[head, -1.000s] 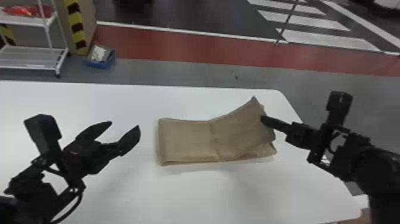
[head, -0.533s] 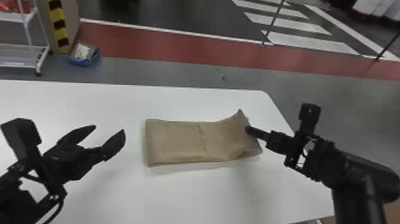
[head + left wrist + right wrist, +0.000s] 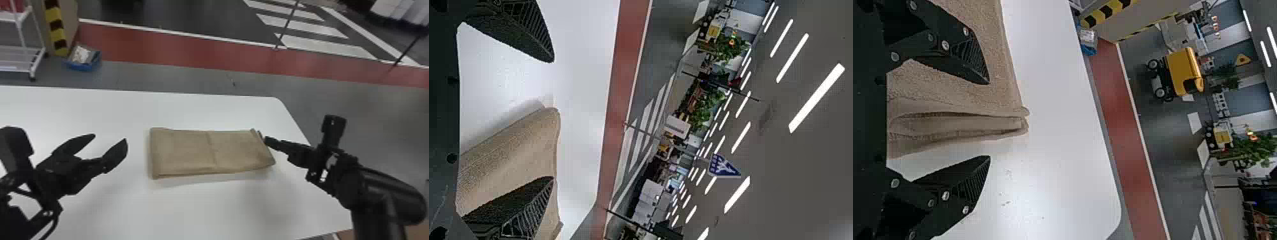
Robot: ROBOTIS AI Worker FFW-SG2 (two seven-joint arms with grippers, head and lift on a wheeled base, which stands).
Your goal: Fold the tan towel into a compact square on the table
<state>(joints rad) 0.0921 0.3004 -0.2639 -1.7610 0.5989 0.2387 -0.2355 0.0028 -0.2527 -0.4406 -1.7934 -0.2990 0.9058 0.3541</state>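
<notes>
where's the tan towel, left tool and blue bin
Tan towel (image 3: 207, 152): head view, middle of its top layer
Left tool (image 3: 110, 137): head view, midway between its open fingertips
Blue bin (image 3: 79, 66): head view, its front wall

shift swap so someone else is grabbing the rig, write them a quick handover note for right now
Left gripper: open and empty, over the table left of the towel.
Right gripper: open, at the towel's right end, layered edge between its fingers, not clamped.
Tan towel: flat on the table, a layered rectangle, longer side to side.
Done: folded to that rectangle.
Left: probably one more fold, end over end, to make it square.
</notes>
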